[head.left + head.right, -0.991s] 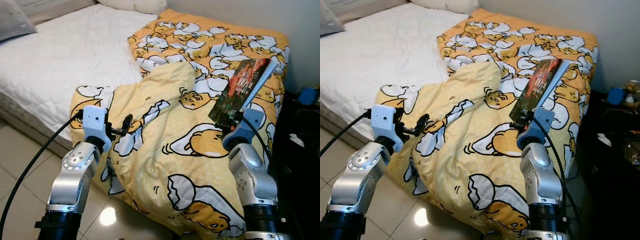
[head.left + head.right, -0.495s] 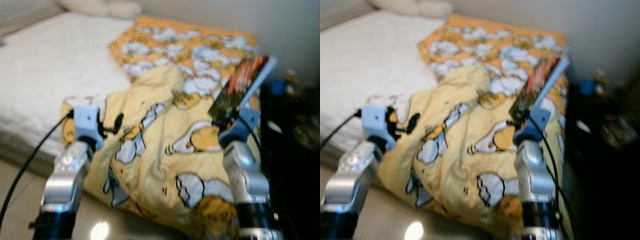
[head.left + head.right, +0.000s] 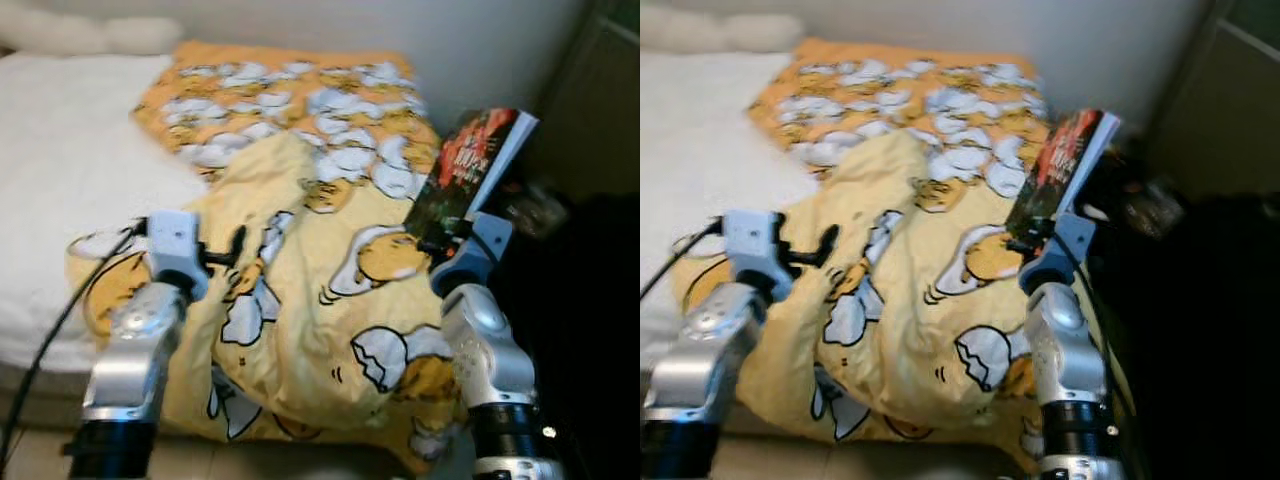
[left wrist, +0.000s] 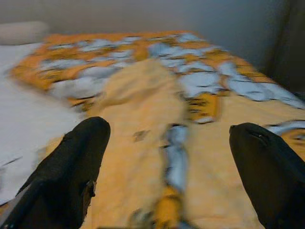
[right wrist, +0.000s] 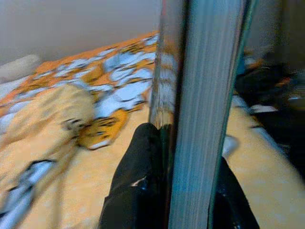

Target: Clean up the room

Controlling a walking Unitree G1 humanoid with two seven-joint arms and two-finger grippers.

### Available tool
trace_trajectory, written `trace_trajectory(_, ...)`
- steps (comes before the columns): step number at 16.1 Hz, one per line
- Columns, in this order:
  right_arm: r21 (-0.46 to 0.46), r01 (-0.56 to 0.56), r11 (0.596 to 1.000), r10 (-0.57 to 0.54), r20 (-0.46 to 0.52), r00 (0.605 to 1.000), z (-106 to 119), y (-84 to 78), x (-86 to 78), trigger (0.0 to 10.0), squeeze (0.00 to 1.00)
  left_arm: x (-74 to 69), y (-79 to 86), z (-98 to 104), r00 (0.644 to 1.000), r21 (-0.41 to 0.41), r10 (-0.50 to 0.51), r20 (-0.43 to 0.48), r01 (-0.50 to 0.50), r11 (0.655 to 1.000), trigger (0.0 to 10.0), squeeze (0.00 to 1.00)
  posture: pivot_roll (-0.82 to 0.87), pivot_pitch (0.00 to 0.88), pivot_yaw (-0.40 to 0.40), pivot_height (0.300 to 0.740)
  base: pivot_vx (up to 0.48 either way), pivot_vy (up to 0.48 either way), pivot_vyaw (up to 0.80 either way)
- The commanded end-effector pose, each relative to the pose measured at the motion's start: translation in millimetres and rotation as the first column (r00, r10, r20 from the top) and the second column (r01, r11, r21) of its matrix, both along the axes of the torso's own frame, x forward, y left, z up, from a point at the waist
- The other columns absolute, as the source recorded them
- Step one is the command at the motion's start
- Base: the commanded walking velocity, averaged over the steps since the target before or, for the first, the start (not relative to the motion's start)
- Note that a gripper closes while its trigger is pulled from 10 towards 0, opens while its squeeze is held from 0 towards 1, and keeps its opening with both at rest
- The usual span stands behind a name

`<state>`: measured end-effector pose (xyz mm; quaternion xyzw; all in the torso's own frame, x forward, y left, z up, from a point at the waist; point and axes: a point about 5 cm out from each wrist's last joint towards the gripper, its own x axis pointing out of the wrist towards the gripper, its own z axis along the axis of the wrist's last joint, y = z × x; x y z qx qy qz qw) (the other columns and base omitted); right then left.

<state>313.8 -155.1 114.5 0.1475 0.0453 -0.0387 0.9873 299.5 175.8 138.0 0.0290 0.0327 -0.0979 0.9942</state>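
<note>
While the right gripper (image 3: 447,238) is clamping a dark glossy paperback book (image 3: 468,171) upright over the right edge of the white-sheeted bed (image 3: 60,150), the left gripper (image 3: 232,250) is hovering spread wide and empty above the soft, rumpled yellow cartoon-egg blanket (image 3: 320,250). Judging by the tall, leaning book, carrying it slowly with a firm pinch should prevent slipping.

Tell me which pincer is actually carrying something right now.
The right pincer: its fingers are clamped on an upright book, held over the yellow duvet. The left pincer is open with nothing between its fingers.
</note>
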Motion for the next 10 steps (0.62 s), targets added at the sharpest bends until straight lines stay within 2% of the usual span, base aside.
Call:
trace_trajectory(1,-0.018,-0.006,1.000,0.007,0.071,0.997,15.3,2.1,3.1,0.0,0.00,-0.3,5.9,0.7,1.000,0.014,0.016,-0.003,-0.016,1.000,10.0,0.00,0.07,0.000,-0.013,0.740,0.000,0.322,-0.80)
trace_trajectory(2,-0.038,-0.009,0.999,0.012,0.077,0.997,15.6,2.8,3.5,0.0,0.00,-0.1,6.3,0.8,1.000,0.015,0.017,-0.004,-0.017,1.000,10.0,0.00,0.07,0.000,-0.013,0.740,0.000,0.326,-0.80)
trace_trajectory(3,-0.030,-0.015,0.999,0.017,0.075,0.997,14.9,4.6,3.2,10.0,0.00,0.1,6.9,0.7,1.000,0.016,0.017,-0.004,-0.017,1.000,10.0,0.00,0.07,0.000,-0.013,0.740,0.000,0.326,-0.80)
trace_trajectory(6,0.003,-0.012,1.000,0.012,0.070,0.997,14.7,4.5,3.6,10.0,0.00,0.8,7.1,2.5,1.000,0.015,0.015,0.005,-0.016,1.000,10.0,0.00,0.07,0.000,-0.013,0.740,0.000,0.328,-0.79)
trace_trajectory(8,-0.017,0.007,1.000,-0.005,0.072,0.997,15.0,3.7,4.3,10.0,0.00,1.3,7.3,3.4,1.000,0.018,0.013,0.008,-0.013,1.000,10.0,0.00,0.08,0.000,-0.016,0.740,0.000,0.322,-0.77)
trace_trajectory(10,-0.026,-0.028,0.999,0.030,0.082,0.996,14.9,10.0,3.8,10.0,0.00,1.5,7.3,3.7,1.000,0.016,0.012,0.010,-0.012,1.000,10.0,0.00,0.08,0.000,-0.019,0.740,0.000,0.334,-0.72)
